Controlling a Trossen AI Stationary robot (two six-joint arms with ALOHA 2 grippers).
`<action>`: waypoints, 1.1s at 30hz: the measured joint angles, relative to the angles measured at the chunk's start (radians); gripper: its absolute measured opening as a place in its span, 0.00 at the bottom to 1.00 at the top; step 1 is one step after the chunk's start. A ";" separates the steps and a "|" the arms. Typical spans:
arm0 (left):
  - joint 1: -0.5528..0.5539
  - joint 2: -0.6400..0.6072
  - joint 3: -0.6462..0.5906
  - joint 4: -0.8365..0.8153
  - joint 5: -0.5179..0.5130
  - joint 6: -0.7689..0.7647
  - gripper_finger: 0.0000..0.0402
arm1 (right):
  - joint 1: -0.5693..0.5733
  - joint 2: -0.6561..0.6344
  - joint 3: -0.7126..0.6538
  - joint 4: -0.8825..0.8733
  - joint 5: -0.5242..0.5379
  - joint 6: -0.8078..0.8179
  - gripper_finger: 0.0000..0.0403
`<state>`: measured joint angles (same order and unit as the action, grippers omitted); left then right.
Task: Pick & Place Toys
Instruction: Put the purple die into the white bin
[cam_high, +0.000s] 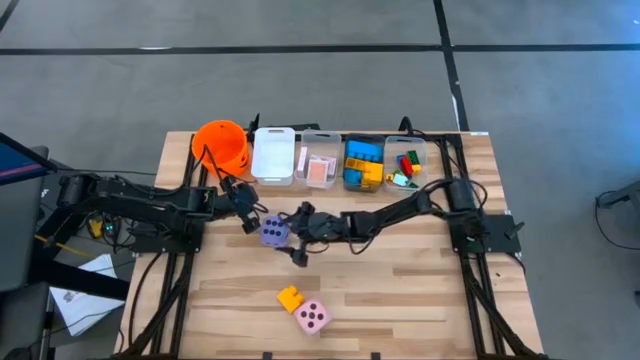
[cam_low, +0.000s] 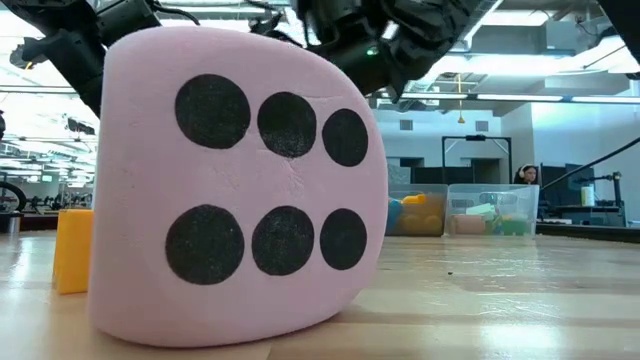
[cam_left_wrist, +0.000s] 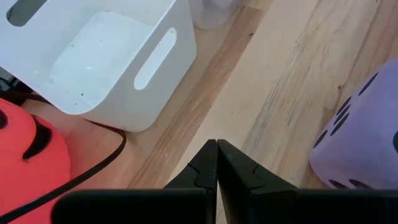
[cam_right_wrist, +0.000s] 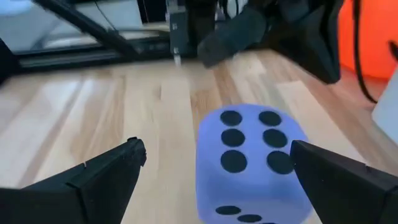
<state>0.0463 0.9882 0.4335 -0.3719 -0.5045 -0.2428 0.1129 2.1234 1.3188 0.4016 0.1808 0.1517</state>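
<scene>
Wooden planks of the table (cam_high: 420, 300) run under everything, and nearest the front edge lie the pink die (cam_high: 313, 317) and, just beside it, a small orange brick (cam_high: 290, 297); in the low view the pink die (cam_low: 235, 185) fills most of the picture with its six-dot face, the orange brick (cam_low: 72, 248) showing at its side. Neither claw is close to these two.

Farther in, at mid-table, sits the purple die (cam_high: 274, 231), between the two arms. The right claw (cam_high: 296, 232) reaches in from the right side with its fingers spread wide; its wrist view shows the purple die (cam_right_wrist: 252, 162) straight ahead in the gap, offset toward one finger and not touched by either. That is the relation that counts: the die lies directly forward of the open right claw, so a short advance should bring it between the fingers before closing. Being a cube, it offers no long axis to line up with.

The left claw (cam_high: 245, 210) hovers just on the die's other side with its fingers pressed together and empty (cam_left_wrist: 216, 163), the purple die (cam_left_wrist: 360, 146) off to its side.

Beyond, along the far edge, stand the orange bucket (cam_high: 221, 146), the white bin (cam_high: 273, 155) and clear bins (cam_high: 404, 162) holding cards and bricks.
</scene>
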 joint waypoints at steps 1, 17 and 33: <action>0.000 0.000 0.000 -0.004 0.000 0.000 0.00 | 0.000 0.020 0.026 -0.027 0.001 -0.005 0.99; 0.000 0.000 0.000 -0.068 0.003 -0.027 0.00 | 0.002 0.074 0.135 -0.076 0.138 -0.028 0.99; 0.000 0.000 0.000 -0.069 -0.001 -0.027 0.00 | -0.030 0.074 0.135 -0.140 0.045 0.025 0.99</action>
<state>0.0463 0.9886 0.4335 -0.4404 -0.5056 -0.2699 0.0826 2.1979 1.4540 0.2619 0.2262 0.1769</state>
